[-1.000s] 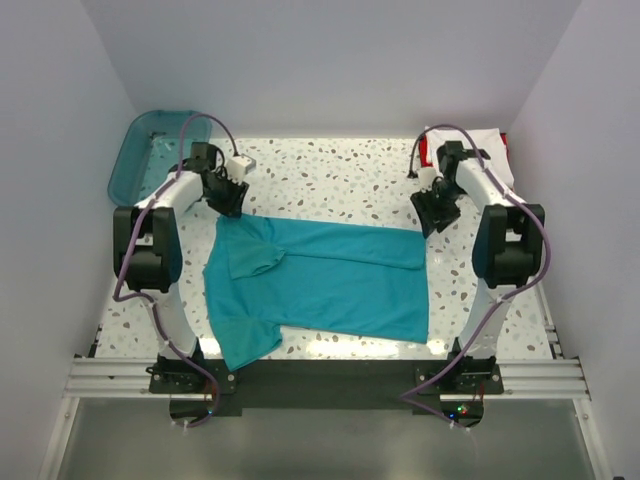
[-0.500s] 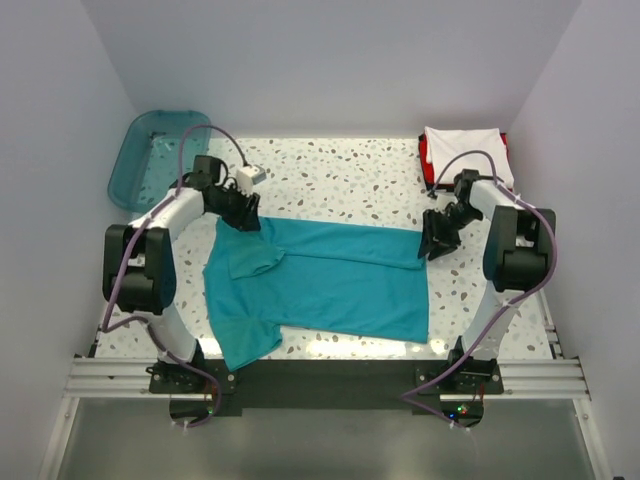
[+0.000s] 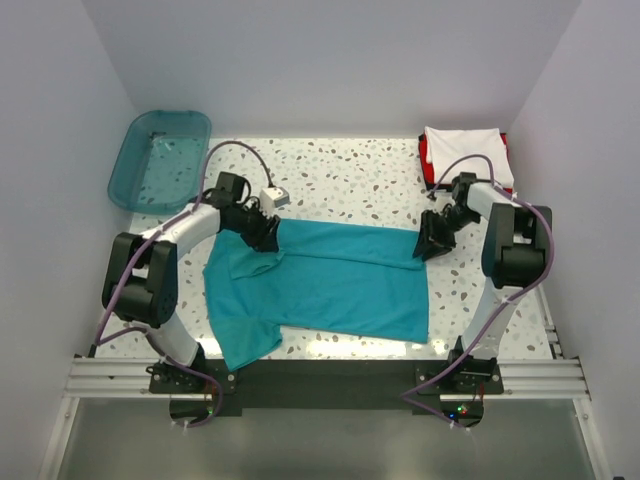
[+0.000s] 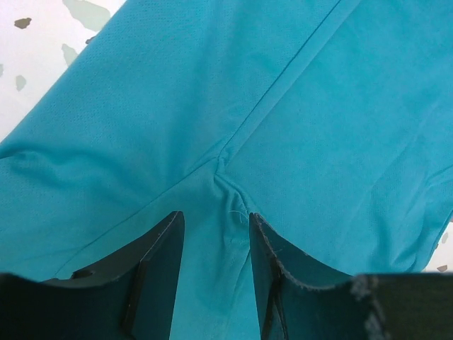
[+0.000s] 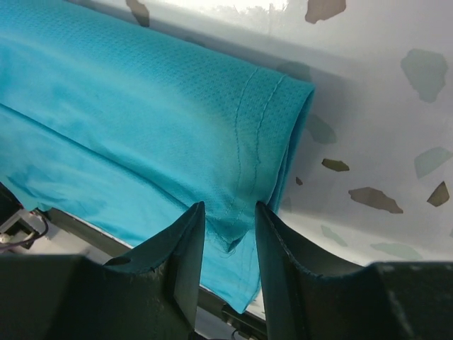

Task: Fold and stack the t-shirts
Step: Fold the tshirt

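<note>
While I am looking down from overhead, the teal shirt (image 3: 330, 285) is lying flat across the near half of the table (image 3: 340, 175), with one sleeve (image 3: 245, 345) trailing toward the arm bases and its far edge turned over on itself. I am judging it light, limp and a little slick, so it is going to sag and slide unless both ends are being pinched together; the doubled far edge is looking like the place to take it. Along that edge the left gripper (image 3: 262, 232) is sitting at the armpit seam. Its wrist camera is showing me what overhead is hiding: fingers partly apart, straddling a small pucker, not clamped. The right gripper (image 3: 432, 240) is standing at the far hem corner, and its own camera is showing the jaws half open around the folded hem, holding nothing yet. Farther back, only the overhead view is giving me the white shirt (image 3: 462, 145) folded on a red shirt (image 3: 424, 152) far right, and a bin (image 3: 160, 160) far left.
</note>
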